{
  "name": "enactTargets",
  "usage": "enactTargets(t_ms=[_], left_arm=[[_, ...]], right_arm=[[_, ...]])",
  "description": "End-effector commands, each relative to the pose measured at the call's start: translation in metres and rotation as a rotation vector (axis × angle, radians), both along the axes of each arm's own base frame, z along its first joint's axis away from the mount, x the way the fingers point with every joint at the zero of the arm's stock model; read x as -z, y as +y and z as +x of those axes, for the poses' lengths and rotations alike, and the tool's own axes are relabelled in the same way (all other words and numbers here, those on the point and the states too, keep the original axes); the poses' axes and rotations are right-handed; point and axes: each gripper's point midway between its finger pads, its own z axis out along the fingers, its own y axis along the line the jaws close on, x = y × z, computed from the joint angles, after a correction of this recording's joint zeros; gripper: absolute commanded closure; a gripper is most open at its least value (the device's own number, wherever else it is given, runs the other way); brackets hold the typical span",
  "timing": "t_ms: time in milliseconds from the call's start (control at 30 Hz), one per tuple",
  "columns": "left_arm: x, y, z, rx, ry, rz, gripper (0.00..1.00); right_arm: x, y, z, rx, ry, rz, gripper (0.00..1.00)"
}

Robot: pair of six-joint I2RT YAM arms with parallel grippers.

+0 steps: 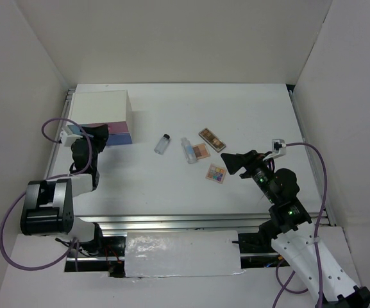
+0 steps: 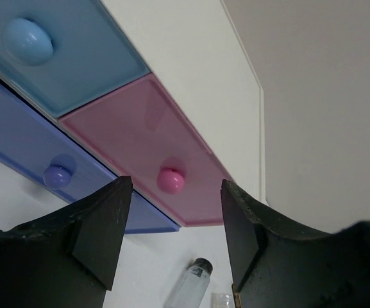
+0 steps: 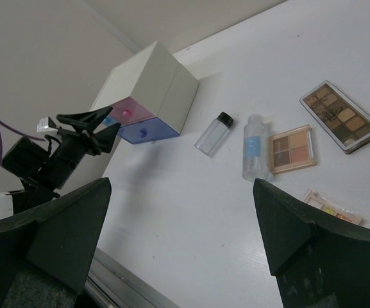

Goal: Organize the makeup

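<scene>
Left gripper (image 1: 102, 135): at the front of the white box (image 1: 101, 106) in the far left corner of the table (image 1: 255, 102), pointed at the drawers
Left jaws: apart, nothing between them; in the left wrist view the two dark fingers (image 2: 104, 224) frame the pink knob (image 2: 170, 180), with a gap on each side
Drawers: pink drawer (image 2: 140, 135) shut; light blue drawer (image 2: 63, 61) beside it, darker blue drawer (image 2: 18, 151) along the table surface, both shut
Right gripper (image 1: 231, 162): over the table on the right, just beside the multicoloured palette (image 1: 216, 173), aimed toward the left
Right jaws: wide apart and holding nothing
Small clear bottle (image 1: 163, 144): lying on its side mid-table, dark cap toward the far edge, well apart from the box
Clear tube (image 1: 188, 150): lying flat between the bottle and the pinkish-tan palette (image 1: 201, 152), touching or nearly touching that palette
Brown palette (image 1: 211, 139): flat on the table, just beyond the pinkish-tan one, set at an angle
Makeup overall: all five pieces lie loose on the table between the two arms, outside the box
</scene>
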Motion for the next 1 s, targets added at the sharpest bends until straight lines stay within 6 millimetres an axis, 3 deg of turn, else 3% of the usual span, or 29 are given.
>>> enactTargets(t_ms=[0,267,433,700,867,967], left_arm=[[-0.003,-0.001,0.003,0.014,-0.031,0.0,0.3],[0.012,-0.014,0.011,0.089,-0.021,-0.005,0.33],[0.01,-0.01,0.016,0.078,-0.019,0.006,0.35],[-0.01,-0.009,0.018,0.077,-0.04,0.04,0.35],[-0.001,-0.005,0.023,0.071,-0.011,0.044,0.36],[-0.001,-0.005,0.025,0.072,-0.013,0.041,0.44]], right_arm=[[-0.012,0.002,0.001,-0.007,-0.05,-0.001,0.0],[-0.011,0.003,0.002,-0.014,-0.045,-0.003,0.0],[-0.01,0.004,0.002,-0.017,-0.042,-0.004,0.0],[-0.008,0.005,0.004,-0.021,-0.037,-0.005,0.0],[-0.007,0.006,0.004,-0.025,-0.033,-0.005,0.0],[-0.007,0.006,0.004,-0.025,-0.032,-0.005,0.0]])
